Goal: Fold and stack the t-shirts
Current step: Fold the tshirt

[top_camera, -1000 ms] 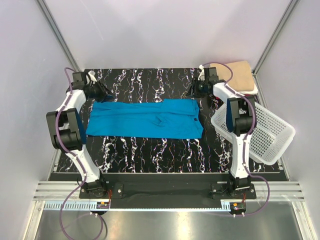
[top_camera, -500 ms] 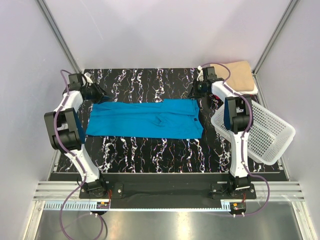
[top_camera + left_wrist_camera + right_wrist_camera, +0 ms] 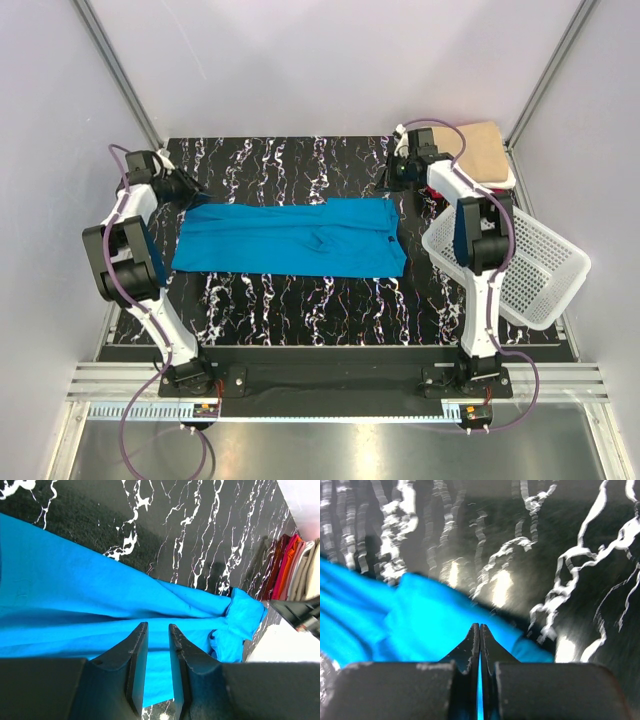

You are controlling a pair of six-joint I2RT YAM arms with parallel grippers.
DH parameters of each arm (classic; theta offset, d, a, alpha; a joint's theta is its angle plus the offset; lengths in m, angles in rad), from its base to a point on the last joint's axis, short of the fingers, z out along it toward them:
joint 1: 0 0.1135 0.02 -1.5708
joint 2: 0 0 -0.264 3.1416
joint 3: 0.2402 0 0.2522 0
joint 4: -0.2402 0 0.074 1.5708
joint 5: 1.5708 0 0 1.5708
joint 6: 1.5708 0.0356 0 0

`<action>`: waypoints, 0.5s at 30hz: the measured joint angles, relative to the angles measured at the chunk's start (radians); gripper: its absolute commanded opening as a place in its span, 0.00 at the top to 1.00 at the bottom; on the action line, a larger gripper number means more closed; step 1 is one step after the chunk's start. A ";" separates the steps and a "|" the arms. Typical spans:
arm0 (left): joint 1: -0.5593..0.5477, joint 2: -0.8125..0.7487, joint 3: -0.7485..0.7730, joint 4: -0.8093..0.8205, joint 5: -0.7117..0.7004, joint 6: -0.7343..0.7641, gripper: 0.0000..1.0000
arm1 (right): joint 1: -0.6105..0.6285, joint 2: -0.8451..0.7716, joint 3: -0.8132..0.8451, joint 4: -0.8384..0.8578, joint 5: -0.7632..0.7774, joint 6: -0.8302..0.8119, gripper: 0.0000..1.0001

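turquoise t-shirt lies long-axis left-to-right; right tool closed tight at its far-right corner, left tool slightly parted, empty, far-left.

The spread t-shirt lies across the middle of the bench. The basket sits at the bench's right edge, with the folded t-shirts behind it in the far right corner.

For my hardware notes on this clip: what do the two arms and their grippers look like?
Both the left arm and right arm have white links between boxy black joint housings, with purple cables looping along them. The left gripper and right gripper have matte black, tapered fingers.
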 measured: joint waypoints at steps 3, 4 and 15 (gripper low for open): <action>0.000 0.000 -0.011 0.002 0.000 -0.002 0.73 | 0.009 -0.090 -0.063 0.014 -0.006 0.000 0.96; 0.000 0.000 -0.013 0.003 0.002 -0.004 0.73 | 0.011 -0.113 -0.078 0.021 -0.006 0.000 0.90; 0.002 0.000 -0.039 0.034 0.016 -0.019 0.72 | 0.016 -0.048 0.004 -0.016 0.052 0.000 0.60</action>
